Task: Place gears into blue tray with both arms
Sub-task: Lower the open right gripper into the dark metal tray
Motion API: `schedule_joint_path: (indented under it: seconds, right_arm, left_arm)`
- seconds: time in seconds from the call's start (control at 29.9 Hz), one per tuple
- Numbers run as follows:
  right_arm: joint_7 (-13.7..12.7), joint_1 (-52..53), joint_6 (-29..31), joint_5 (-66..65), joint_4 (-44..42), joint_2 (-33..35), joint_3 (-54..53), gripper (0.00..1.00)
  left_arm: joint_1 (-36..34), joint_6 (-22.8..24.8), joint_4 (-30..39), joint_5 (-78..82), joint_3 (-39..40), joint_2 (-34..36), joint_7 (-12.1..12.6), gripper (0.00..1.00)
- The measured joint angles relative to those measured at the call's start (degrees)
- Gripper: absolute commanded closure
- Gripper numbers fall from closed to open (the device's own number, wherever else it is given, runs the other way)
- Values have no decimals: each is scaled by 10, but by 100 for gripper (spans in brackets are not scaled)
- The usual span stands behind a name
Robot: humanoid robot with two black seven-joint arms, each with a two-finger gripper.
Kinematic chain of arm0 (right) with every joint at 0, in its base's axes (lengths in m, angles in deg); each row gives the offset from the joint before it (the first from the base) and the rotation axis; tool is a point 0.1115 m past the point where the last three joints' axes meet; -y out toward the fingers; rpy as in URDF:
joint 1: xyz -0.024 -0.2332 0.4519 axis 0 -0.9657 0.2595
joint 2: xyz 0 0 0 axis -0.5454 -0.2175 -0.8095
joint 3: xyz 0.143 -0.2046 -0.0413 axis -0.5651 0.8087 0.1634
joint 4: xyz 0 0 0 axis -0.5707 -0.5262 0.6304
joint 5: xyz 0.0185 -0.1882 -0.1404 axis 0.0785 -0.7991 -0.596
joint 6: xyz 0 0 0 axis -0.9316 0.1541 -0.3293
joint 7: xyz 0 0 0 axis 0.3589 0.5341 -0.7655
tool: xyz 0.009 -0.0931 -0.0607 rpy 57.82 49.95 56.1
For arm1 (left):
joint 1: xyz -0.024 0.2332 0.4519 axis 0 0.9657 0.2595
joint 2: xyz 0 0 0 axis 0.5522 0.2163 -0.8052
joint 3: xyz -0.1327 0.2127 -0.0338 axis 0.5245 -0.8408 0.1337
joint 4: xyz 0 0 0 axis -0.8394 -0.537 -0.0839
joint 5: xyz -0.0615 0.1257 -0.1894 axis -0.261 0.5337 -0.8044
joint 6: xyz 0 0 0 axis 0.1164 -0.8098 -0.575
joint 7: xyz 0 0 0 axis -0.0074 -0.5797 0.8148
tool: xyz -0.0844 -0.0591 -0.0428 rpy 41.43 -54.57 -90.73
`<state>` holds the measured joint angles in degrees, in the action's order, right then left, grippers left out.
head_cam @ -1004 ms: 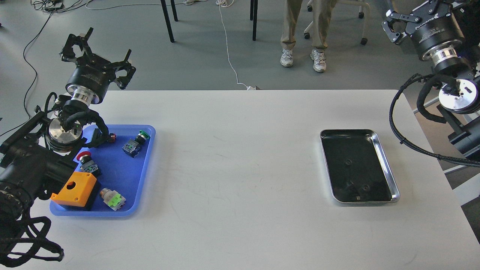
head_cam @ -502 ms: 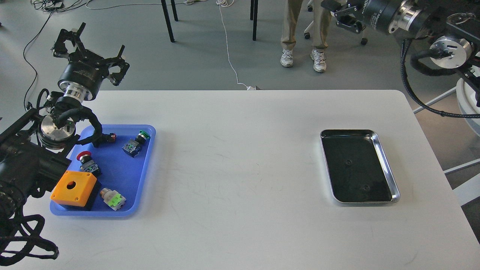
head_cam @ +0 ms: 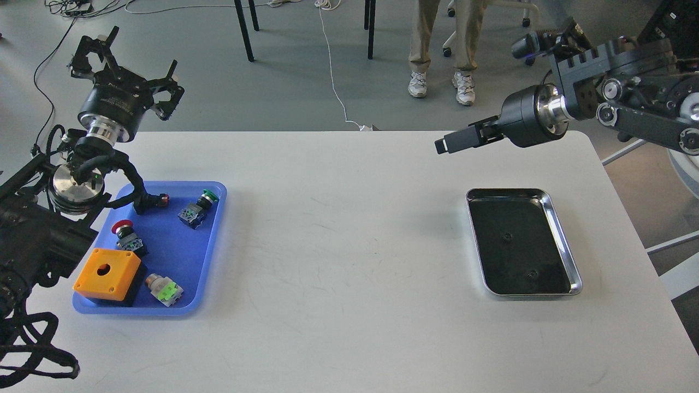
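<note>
White table [head_cam: 349,245], contents as I logged them from the remote station:

Blue tray [head_cam: 210,251], near the table's left edge. It held an orange box [head_cam: 107,273] with a round hole in its top, a red-capped push-button [head_cam: 124,231], a green-capped push-button [head_cam: 197,208] and a small clear part with a bright green insert [head_cam: 163,289]. I saw no gear in it.

Silver metal tray [head_cam: 568,251], dark inside, at the right of the table and well apart from the blue one. Two gears lay in it: one [head_cam: 507,237] about the middle, the other [head_cam: 531,273] nearer the front edge. Both were small and dark against the dark floor, so I could not make out their teeth.

Left gripper [head_cam: 123,63], raised beyond the back left corner of the table, fingers spread, holding nothing.

Right gripper [head_cam: 456,142], pointing left above the back of the table, behind the silver tray and clear of it. It showed side-on and dark; I could not tell how its fingers stood
</note>
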<state>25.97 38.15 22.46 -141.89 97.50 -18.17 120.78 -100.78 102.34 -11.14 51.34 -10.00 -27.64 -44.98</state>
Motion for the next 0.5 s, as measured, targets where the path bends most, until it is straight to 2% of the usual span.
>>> schedule_joint_path:
  seconds: [0.17, 0.33, 0.5]
  right_arm:
    - [13, -15, -21, -65, 2, -6, 44, 6]
    - [15, -68, -56, -74, -43, -33, 70, 9]
    - [22, -111, -73, -74, -71, -43, 74, 25]
  left_arm:
    - [1, 0, 0, -1, 1, 1, -1, 2]
    - [3, 0, 0, -1, 1, 2, -1, 2]
    - [3, 0, 0, -1, 0, 5, -1, 2]
